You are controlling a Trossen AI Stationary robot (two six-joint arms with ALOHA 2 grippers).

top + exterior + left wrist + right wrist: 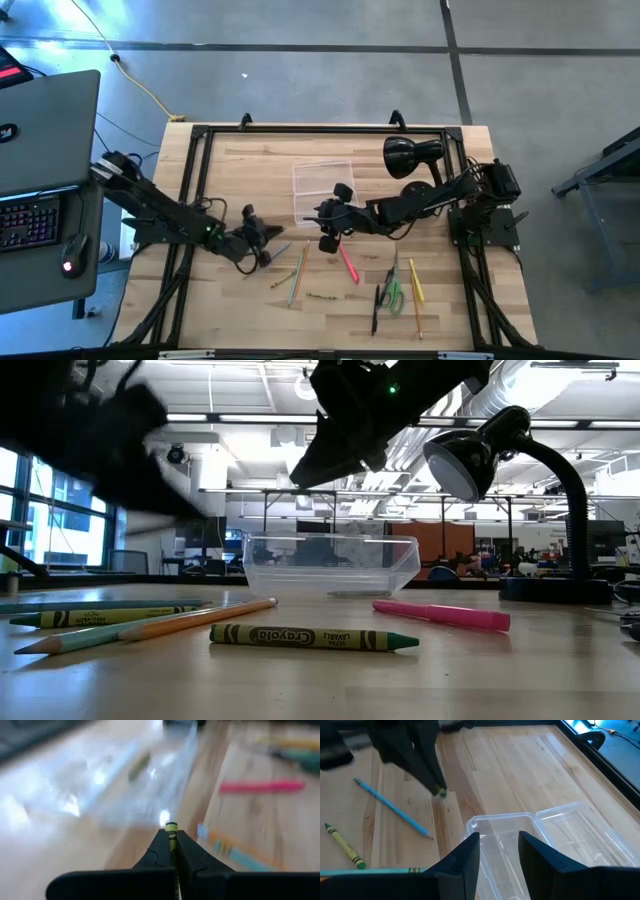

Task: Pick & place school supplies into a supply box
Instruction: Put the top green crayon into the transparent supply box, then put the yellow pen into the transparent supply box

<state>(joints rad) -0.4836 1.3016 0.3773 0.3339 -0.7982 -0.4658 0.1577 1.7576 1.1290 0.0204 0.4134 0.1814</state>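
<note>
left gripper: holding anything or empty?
Holding. Left gripper is shut on a green crayon, whose tip pokes out between its fingers.

robotics lab or workshop bay. wooden surface point(250, 310) carries a black metal frame point(300, 129) with two arms mounted on it, set on a bare concrete floor point(300, 40). laptop point(45, 120) and backlit keyboard point(30, 220) alongside. low view: exposed ceiling ducts point(520, 390), strip lights, large windows point(40, 520), more workstations and monitors behind.
</note>
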